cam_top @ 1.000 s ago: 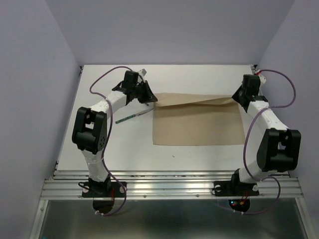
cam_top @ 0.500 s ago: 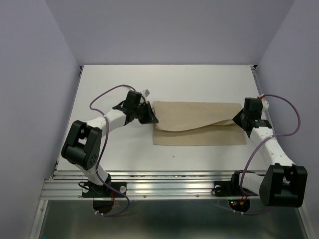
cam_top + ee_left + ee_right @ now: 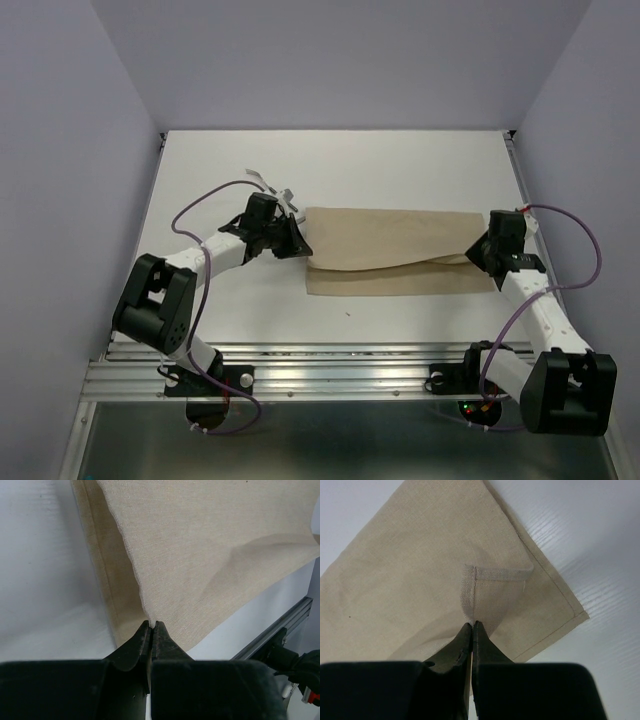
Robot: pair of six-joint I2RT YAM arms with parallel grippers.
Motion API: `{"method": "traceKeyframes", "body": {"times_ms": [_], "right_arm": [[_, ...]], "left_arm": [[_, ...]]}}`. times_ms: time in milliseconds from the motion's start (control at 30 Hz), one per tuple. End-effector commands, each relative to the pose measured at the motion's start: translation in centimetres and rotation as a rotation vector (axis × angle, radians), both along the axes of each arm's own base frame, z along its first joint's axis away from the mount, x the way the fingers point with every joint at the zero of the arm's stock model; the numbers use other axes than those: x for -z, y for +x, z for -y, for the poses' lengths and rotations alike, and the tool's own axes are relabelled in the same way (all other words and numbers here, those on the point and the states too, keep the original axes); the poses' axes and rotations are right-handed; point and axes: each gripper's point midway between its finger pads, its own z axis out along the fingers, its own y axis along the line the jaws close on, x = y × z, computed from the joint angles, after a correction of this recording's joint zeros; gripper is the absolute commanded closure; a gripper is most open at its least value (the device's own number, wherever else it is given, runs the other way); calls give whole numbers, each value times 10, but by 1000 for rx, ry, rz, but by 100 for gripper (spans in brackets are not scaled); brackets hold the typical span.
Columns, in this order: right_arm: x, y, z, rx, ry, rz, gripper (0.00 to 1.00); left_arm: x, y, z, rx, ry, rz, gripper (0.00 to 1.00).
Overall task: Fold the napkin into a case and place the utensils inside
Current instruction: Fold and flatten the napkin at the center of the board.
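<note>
Beige cloth is pinched at both ends: my left jaws are clamped on the left corner of the upper layer of the napkin (image 3: 390, 235), and my right jaws on its right corner, where the hem has curled over on itself. The napkin lies mid-desk between my two wrists. It is doubled, with the lifted layer sagging in the middle and a strip of the lower layer showing on the near side. I judge this to be the first fold of the case, roughly half carried over. Next I should bring both corners toward the near side, level with each other, until the upper edge meets the lower layer's near edge, then set it down and let go. Bare desk (image 3: 400, 165) lies open both far and near of the cloth. The metal rail (image 3: 350, 365) bounds the near side, and my right arm works close to the desk's right edge. I can make out a utensil just beyond my left gripper, partly hidden by it.
</note>
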Motion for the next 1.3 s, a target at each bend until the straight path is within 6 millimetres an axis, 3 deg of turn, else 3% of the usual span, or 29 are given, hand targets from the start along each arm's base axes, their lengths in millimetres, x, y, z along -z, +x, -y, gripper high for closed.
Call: {"method": "traceKeyframes", "body": {"times_ms": [0,333,600,733,867,1100,1267], "right_arm": [[0,-3,-1,5,17,11,99],[2,-4,-2,9,24,10,99],[-29,8,4,26,-3,83,99],[-41,12,6,29,-12,107,99],[-35,7,4,24,-4,91,99],[-12,-11,3,33,7,37,99],[5,-19,2,44,16,-6,99]], "left_arm": [[-11,-2,-2,-3,-19,45,100],[-12,-16,-2,14,-37,36,100],[-53,-13,3,25,-80,108,100],[-59,-20,3,38,-81,104,100],[-50,-33,4,64,-78,80,100],[-8,-61,0,87,-46,-14,100],[7,-70,4,108,-38,-44,100]]}}
